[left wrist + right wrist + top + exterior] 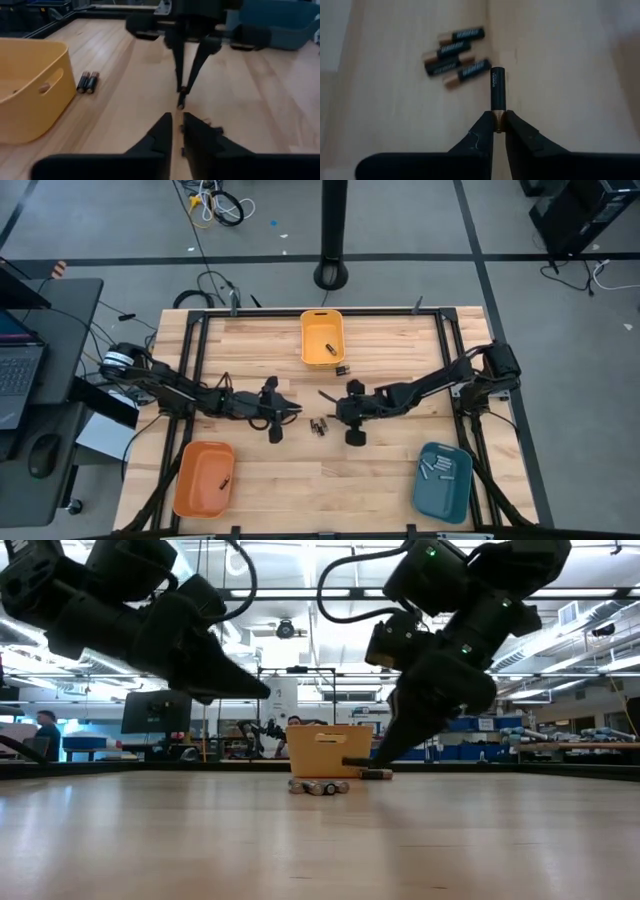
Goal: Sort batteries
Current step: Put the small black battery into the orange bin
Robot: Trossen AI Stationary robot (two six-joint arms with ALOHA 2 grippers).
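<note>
Six batteries [455,56] loose on table; seventh battery [498,89] gripped in right jaws; left jaws closed, empty.

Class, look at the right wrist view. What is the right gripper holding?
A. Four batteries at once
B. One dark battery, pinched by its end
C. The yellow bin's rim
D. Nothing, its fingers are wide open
B: the right gripper is shut on the copper end of one dark battery, while four other batteries lie loose on the table beyond it.
</note>
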